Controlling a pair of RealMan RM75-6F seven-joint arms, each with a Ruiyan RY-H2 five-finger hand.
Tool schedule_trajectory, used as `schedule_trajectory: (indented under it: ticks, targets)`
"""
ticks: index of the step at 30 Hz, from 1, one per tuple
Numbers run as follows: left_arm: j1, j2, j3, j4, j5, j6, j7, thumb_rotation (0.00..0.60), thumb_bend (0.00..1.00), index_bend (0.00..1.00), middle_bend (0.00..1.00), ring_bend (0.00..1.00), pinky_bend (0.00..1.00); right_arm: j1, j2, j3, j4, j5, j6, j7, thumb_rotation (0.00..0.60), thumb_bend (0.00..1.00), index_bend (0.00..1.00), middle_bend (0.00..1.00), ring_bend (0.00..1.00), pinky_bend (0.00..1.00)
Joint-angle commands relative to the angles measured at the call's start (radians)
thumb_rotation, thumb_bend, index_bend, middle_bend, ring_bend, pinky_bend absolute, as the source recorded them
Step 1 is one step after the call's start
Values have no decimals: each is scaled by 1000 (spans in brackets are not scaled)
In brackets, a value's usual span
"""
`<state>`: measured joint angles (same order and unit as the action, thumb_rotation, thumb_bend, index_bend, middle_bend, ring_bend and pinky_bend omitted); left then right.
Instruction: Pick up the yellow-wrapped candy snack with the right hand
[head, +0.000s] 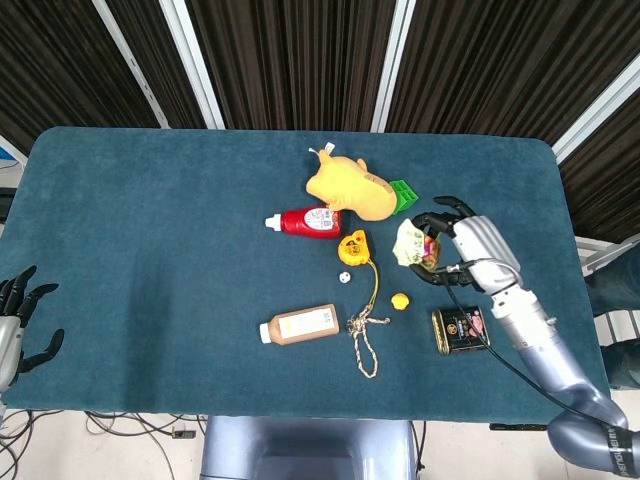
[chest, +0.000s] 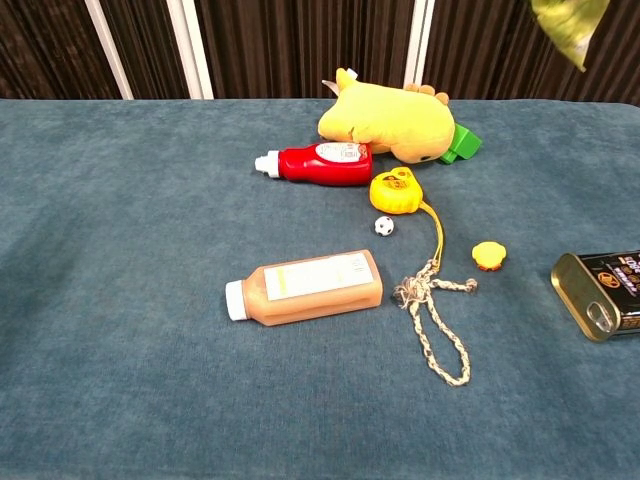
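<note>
My right hand (head: 462, 247) grips the yellow-wrapped candy snack (head: 412, 243) and holds it well above the table, right of the yellow tape measure. In the chest view only the snack's lower tip (chest: 566, 27) shows at the top right edge; the hand itself is out of that frame. My left hand (head: 18, 322) hangs off the table's near left corner, fingers spread and holding nothing.
On the blue table (head: 150, 230) lie a yellow plush toy (head: 345, 187), a green block (head: 404, 194), a red ketchup bottle (head: 305, 221), a yellow tape measure (head: 353, 247), a brown bottle (head: 299, 325), a rope (head: 364, 335), a small yellow cap (head: 399, 300) and a dark tin (head: 459, 330).
</note>
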<state>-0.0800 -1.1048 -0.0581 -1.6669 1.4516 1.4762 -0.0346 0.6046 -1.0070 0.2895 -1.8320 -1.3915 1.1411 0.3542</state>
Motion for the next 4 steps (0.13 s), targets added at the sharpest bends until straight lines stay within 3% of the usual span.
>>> schedule_trajectory:
  ticks: [1,4]
  targets:
    - [1,-1,0,1,2,2,0,600,352,199,0,0,0,-8,7,7,1,-16,14,19,600,560,525,482,493,161]
    - [1,-1,0,1,1,2,0,600,352,199,0,0,0,-9,11,5,-1,-22,14,20,600,561,525,481,493,161]
